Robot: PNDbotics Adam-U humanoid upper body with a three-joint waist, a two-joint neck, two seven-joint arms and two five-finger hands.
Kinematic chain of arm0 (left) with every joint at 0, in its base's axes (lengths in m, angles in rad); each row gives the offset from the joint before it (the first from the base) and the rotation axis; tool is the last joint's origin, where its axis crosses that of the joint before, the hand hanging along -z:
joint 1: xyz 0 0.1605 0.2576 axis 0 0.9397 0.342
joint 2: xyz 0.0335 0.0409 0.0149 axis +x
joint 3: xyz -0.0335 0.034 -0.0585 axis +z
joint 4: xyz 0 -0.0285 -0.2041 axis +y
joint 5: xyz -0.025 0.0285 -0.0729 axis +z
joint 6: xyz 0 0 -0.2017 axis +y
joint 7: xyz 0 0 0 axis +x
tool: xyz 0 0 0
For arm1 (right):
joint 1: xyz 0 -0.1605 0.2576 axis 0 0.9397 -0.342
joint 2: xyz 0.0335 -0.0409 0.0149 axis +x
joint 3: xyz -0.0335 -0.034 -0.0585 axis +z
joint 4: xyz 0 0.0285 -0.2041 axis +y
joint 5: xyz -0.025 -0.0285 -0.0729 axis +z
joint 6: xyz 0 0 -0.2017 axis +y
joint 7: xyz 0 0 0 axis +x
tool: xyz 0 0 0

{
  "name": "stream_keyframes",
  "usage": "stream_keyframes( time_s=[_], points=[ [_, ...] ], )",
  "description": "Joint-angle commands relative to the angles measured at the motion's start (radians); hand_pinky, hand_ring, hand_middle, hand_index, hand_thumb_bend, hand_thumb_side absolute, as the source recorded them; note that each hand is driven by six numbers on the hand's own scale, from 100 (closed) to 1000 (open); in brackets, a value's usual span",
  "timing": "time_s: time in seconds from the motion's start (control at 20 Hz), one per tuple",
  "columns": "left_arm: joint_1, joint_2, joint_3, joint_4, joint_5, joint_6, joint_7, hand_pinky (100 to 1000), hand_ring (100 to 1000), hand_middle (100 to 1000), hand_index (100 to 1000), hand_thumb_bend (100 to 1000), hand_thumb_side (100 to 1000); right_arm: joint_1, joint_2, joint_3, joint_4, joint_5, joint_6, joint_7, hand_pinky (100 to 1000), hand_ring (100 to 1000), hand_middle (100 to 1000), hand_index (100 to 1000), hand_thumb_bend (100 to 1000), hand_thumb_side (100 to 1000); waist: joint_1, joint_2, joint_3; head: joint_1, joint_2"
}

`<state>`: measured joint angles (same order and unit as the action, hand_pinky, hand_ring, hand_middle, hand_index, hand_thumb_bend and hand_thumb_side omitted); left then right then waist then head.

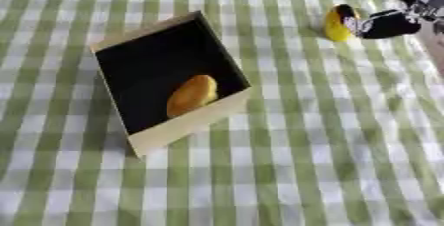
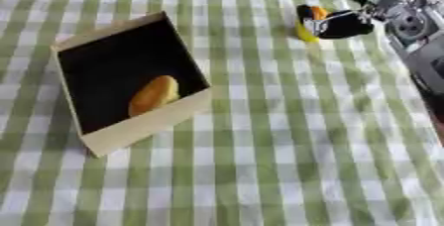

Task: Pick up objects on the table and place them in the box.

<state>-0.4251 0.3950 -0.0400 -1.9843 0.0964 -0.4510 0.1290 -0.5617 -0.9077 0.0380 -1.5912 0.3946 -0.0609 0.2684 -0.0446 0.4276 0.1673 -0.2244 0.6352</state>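
Up at the far right of the surface (image 1: 329,160), which has a green and white checked cloth over it, my right hand (image 1: 386,24) has its black fingers open beside a yellow object (image 1: 336,23). That thing is rounded and bright yellow, sort of egg or lemon shaped, and it looks like it sits right down at the cloth, though I honestly can't tell if it's touching or a hair above. A dark finger crosses its right side, so part of it is hidden from me.

Over on the left sits the box (image 1: 187,126), pale cardboard walls with a black inside, turned at an angle to the checks. One item lies in it already: an orange-yellow oblong thing (image 1: 193,94), smooth, a bit like a small mango or bread roll, lying near the box's front right wall.

Box and yellow object are well apart. My left hand isn't in either view.
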Motion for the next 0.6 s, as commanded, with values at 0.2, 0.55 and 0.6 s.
stream_keyframes(
  time_s=[0.2,0.55,0.6],
  points=[
    [-0.009,0.007,-0.002,-0.016,-0.007,0.006,-0.008,775,733,799,855,100,681,-0.005,-0.060,-0.033,0.063,0.046,0.007,-0.032,923,909,775,902,152,100,0.003,-0.007,0.001,-0.007,-0.029],
    [-0.011,0.002,-0.004,-0.016,-0.010,0.009,-0.013,776,733,801,855,100,684,-0.010,-0.057,-0.040,0.107,0.061,0.005,-0.040,931,909,772,908,252,100,0.007,0.010,0.007,-0.013,-0.040],
    [-0.010,0.002,-0.004,-0.016,-0.010,0.010,-0.013,776,733,801,855,100,685,-0.012,-0.057,-0.040,0.112,0.059,0.005,-0.040,934,911,775,911,266,100,0.008,0.012,0.008,-0.015,-0.042]
  ],
)
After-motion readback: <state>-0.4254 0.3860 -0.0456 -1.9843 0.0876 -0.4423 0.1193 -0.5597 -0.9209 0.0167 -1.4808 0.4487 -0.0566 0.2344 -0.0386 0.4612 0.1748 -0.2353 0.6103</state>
